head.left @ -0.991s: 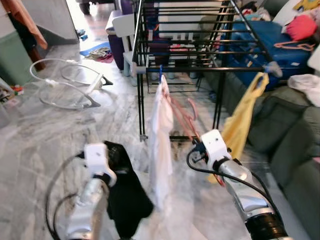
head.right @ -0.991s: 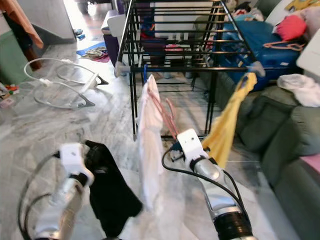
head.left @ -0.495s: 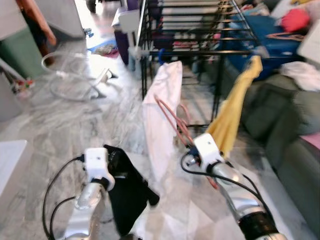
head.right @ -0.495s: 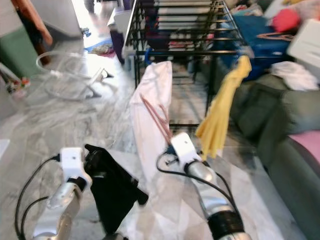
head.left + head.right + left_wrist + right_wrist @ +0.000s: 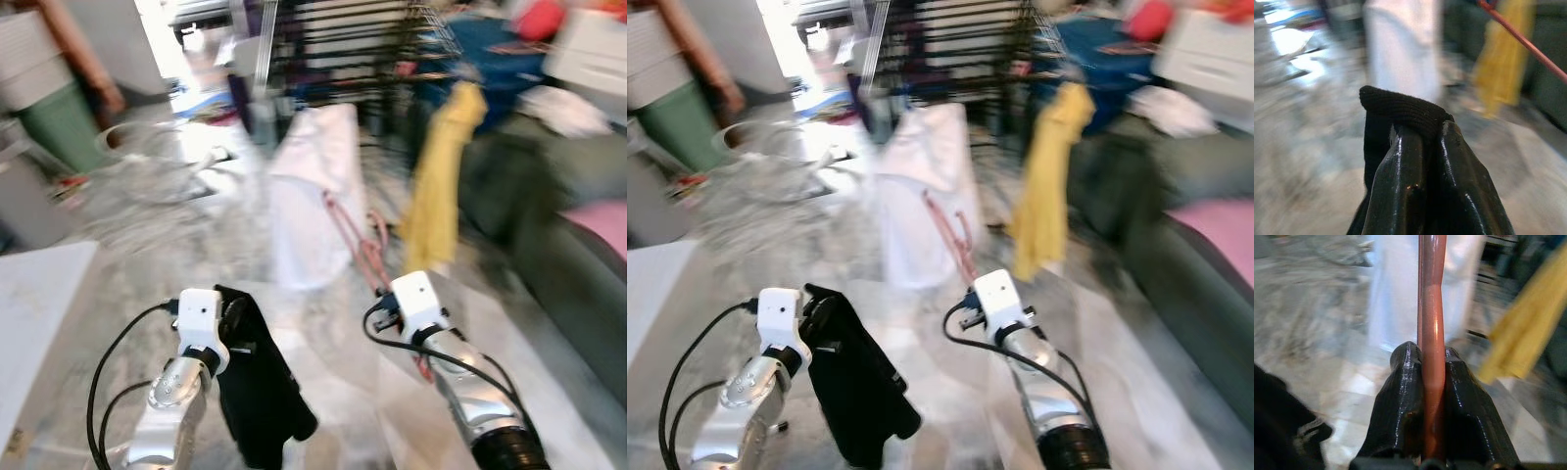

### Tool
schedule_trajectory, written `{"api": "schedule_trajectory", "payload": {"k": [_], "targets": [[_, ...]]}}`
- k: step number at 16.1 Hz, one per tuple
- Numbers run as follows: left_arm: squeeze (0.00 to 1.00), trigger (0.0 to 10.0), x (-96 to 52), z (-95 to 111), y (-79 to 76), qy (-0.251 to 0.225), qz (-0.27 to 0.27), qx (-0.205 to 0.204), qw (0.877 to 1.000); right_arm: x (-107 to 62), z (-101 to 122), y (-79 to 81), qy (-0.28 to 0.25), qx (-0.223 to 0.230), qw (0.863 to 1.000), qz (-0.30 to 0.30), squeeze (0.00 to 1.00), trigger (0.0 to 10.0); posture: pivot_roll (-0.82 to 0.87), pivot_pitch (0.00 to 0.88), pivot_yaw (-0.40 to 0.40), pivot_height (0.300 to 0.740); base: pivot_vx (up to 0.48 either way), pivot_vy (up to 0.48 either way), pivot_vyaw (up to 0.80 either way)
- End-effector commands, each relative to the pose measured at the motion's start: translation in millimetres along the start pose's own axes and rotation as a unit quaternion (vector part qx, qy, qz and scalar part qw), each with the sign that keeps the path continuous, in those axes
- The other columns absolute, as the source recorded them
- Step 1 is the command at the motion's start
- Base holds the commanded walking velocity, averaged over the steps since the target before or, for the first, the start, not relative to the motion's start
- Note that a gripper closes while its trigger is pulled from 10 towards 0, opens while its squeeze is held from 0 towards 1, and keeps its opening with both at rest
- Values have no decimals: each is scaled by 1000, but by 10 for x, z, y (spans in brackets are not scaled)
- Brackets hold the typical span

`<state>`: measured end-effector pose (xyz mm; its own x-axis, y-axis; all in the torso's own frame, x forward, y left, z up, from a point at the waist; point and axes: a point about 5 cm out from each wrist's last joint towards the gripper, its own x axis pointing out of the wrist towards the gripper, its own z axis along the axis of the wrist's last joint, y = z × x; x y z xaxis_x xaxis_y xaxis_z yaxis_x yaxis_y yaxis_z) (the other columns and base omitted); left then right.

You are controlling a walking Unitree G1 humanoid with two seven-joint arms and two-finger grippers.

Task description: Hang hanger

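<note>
Both grippers grip: right gripper (image 5: 1431, 382) pinches the pink hanger (image 5: 1432, 308), left gripper (image 5: 1422, 142) a black cloth (image 5: 1400, 105); mid-frame, walking sway could snag it on the white garment (image 5: 313, 196).

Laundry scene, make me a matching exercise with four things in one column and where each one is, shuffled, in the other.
Things
1. black garment
2. pink hanger
3. white garment
4. yellow garment

Places
A. hanging on the drying rack, toward the robot's right
B. clamped in the right pincer
C. hanging on the drying rack, toward the robot's left
D. pinched in the left pincer, hanging down from it

Pairs: 1-D, 2-B, 3-C, 4-A
</note>
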<state>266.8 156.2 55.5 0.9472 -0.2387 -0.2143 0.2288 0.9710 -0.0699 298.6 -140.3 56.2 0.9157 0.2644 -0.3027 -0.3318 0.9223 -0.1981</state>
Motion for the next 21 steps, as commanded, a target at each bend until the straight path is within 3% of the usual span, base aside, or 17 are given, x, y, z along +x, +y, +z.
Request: {"api": "schedule_trajectory", "payload": {"k": [1,6,7,9,11,12,14,15,16,17,20,21], "targets": [[0,10000,11,166,68,-32,-19,32,999,-5,67,27,-15,8,1000,2,0,10000,-105,0,133,740,0,0,0],[0,10000,67,349,190,-32,-111,114,987,-98,-15,-72,-2,10,1000,-14,0,10000,-122,0,155,740,0,0,0],[0,10000,81,409,182,-26,-164,180,970,-122,-15,-84,-3,9,1000,-5,0,10000,-126,0,159,740,0,0,0],[0,10000,54,430,152,3,-257,297,920,-160,1,-134,-7,-2,1000,4,0,10000,-127,0,158,740,0,0,0],[0,10000,29,402,281,68,-312,430,844,-205,15,-223,-8,-31,999,25,0,10000,-130,0,160,740,0,0,0],[0,10000,44,465,386,80,-316,476,817,-238,31,-277,-8,-45,998,35,0,10000,-135,0,164,740,0,0,0],[0,10000,120,592,516,82,-295,519,798,-272,55,-344,-10,-53,998,42,0,10000,-136,0,168,740,0,0,0],[0,10000,152,636,568,72,-281,552,781,-292,73,-334,-14,-54,997,60,0,10000,-137,0,169,740,0,0,0],[0,10000,188,709,614,45,-259,618,741,-346,103,-291,-24,-57,993,103,0,10000,-138,0,171,740,0,0,0],[0,10000,202,755,630,25,-249,655,713,-382,133,-278,-28,-52,990,127,0,10000,-136,0,171,740,0,0,0],[0,10000,249,763,740,37,-229,707,668,-534,261,-298,-28,-63,972,223,0,10000,-135,0,169,740,0,0,0],[0,10000,282,794,783,32,-209,734,645,-605,294,-395,-18,-80,965,249,0,10000,-136,0,169,740,0,0,0]]}}
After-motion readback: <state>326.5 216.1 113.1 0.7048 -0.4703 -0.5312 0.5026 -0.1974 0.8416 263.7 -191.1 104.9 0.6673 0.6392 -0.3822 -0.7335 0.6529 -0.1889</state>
